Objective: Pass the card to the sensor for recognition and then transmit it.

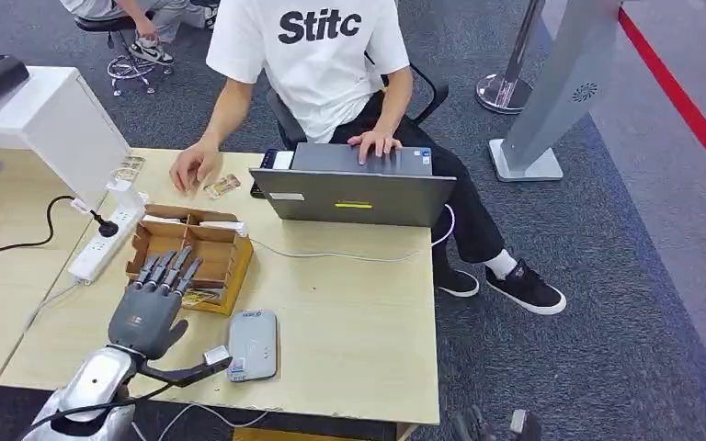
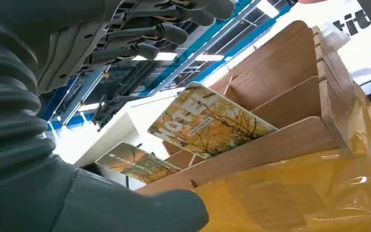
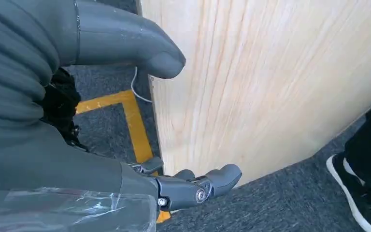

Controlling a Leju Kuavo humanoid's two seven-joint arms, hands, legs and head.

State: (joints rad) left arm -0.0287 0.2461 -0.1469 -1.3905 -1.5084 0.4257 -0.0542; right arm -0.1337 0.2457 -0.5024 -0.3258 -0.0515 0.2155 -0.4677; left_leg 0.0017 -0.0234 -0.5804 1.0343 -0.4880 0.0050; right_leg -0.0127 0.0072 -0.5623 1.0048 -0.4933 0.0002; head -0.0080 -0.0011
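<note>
My left hand (image 1: 152,308) hovers with its fingers spread over the near end of a wooden card box (image 1: 230,276) and holds nothing. In the left wrist view the fingers (image 2: 164,34) reach above the box wall (image 2: 280,142). A card printed with yellow autumn trees (image 2: 207,121) leans in a slot, and a second card (image 2: 135,162) stands in the slot beside it. The grey sensor pad (image 1: 254,344) lies flat on the table just right of my left wrist. My right hand (image 3: 77,164) hangs empty beside the table's edge (image 3: 270,72), thumb and fingers apart.
A person sits behind an open laptop (image 1: 358,188), one hand on it, the other hand (image 1: 193,167) resting by a loose card (image 1: 222,186). A white power strip (image 1: 101,243) and cables lie left of the box. A white cabinet (image 1: 46,115) stands at the far left.
</note>
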